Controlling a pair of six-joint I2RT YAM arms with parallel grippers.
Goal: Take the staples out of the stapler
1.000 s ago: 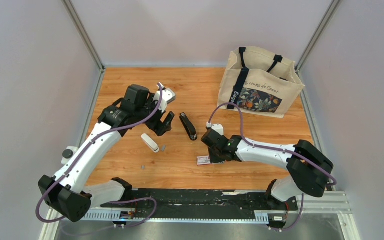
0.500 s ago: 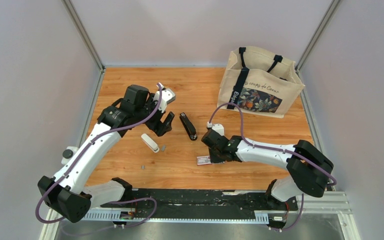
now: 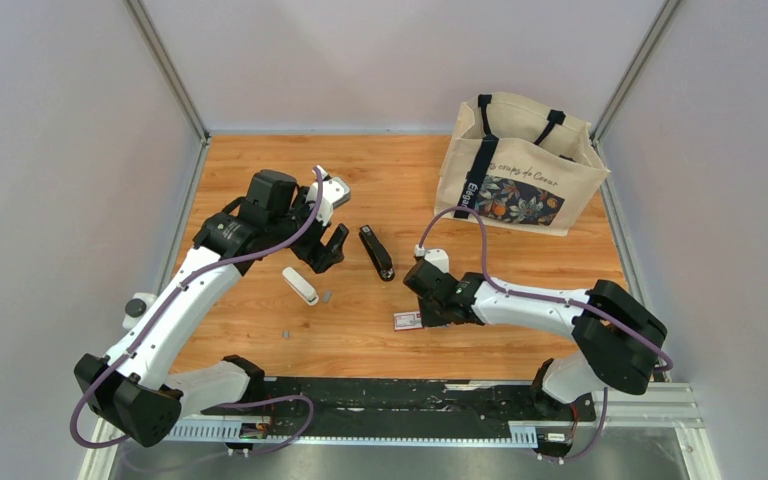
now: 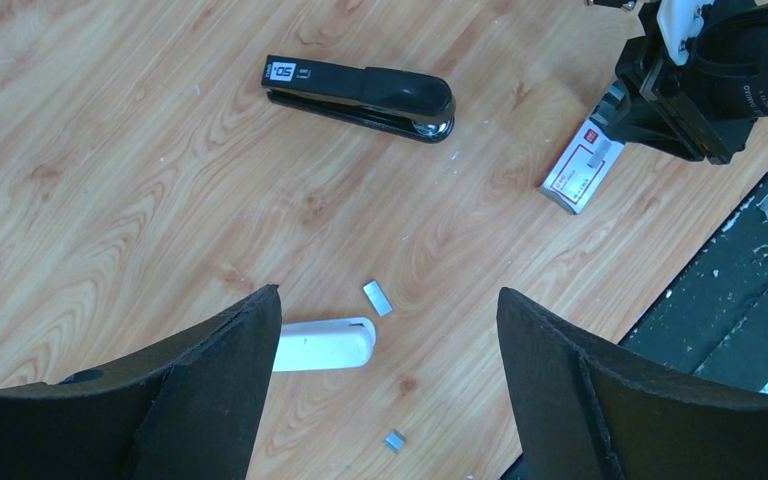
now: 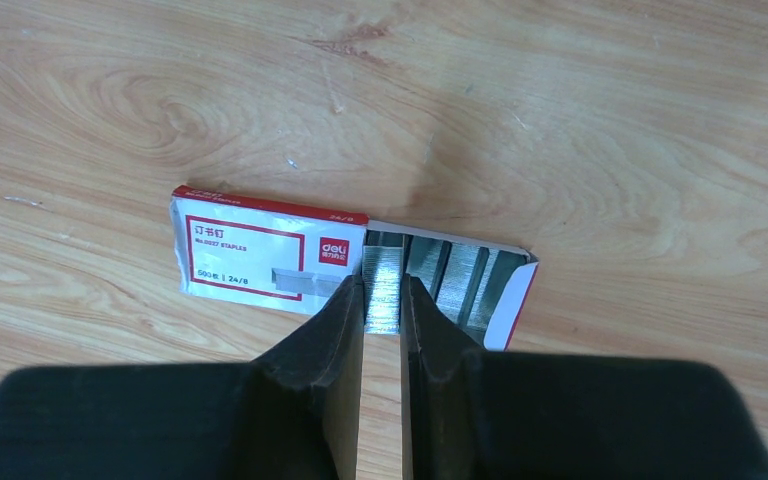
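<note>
Wood-grain tabletop (image 3: 400, 170), pale walls (image 3: 60, 150); left pincer (image 4: 388, 296) spread, right pincer (image 5: 382, 286) seemingly pinching boxed staples (image 5: 384, 256).

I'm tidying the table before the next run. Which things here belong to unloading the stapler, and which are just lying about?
Job: black stapler; loose staple bits on the wood; red-and-white staple box, with the right gripper shut on a staple strip inside it.
Lying about: canvas tote bag; white oblong piece.
</note>
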